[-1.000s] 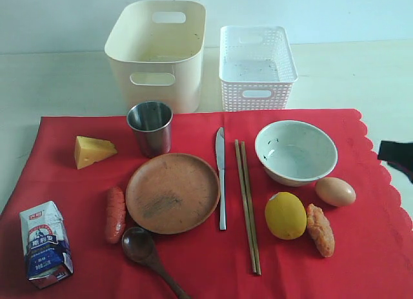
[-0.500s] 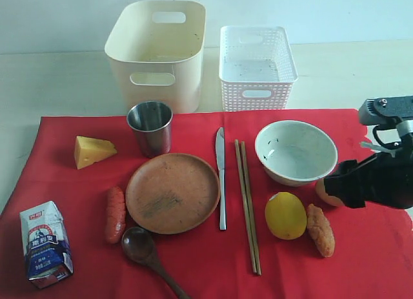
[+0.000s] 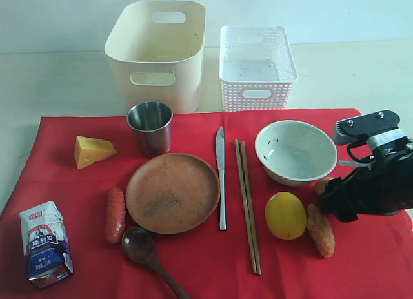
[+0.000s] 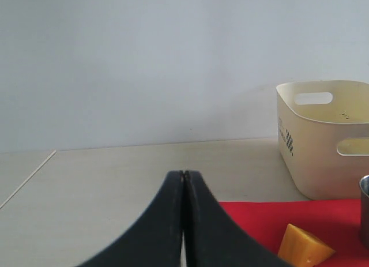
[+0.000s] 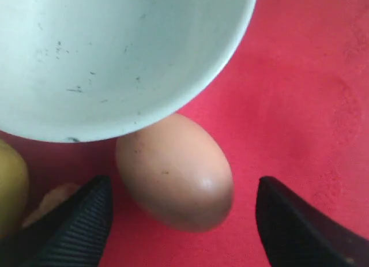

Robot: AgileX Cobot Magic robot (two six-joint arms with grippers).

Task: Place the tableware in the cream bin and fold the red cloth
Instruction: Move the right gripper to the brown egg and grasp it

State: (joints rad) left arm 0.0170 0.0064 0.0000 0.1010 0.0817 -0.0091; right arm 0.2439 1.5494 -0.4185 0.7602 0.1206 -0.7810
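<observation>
Right gripper (image 5: 183,221) – jaws open, one finger on each side of the egg (image 5: 173,172), low over the red cloth (image 3: 213,267). No clear contact with the egg. The egg touches the outside of the white bowl (image 3: 295,152). In the exterior view the arm hides most of the egg.

Left gripper (image 4: 183,221) – jaws closed on each other, nothing between them. It is out of the exterior view. Its camera sees the cream bin (image 3: 122,79), the cheese wedge (image 3: 93,150) and a sliver of the steel cup (image 3: 150,128).

All tableware sits on the cloth, none in the bin:
- steel cup upright at back left, just in front of the bin
- round wooden plate (image 3: 172,192) in front of the cup
- table knife (image 3: 221,176) just right of the plate, chopsticks (image 3: 248,205) parallel beside it
- bowl upright at back right
- dark wooden spoon (image 3: 145,250) at the plate's front edge, handle running off the picture

The cloth lies flat and unfolded, scalloped edge on the right. The bin stands off the cloth behind it, white lattice basket (image 3: 257,86) just to its right.

Food on the cloth: milk carton (image 3: 45,244) front left, sausage (image 3: 115,214) left of the plate, lemon (image 3: 285,215) in front of the bowl, second sausage (image 3: 321,230) just right of the lemon.
</observation>
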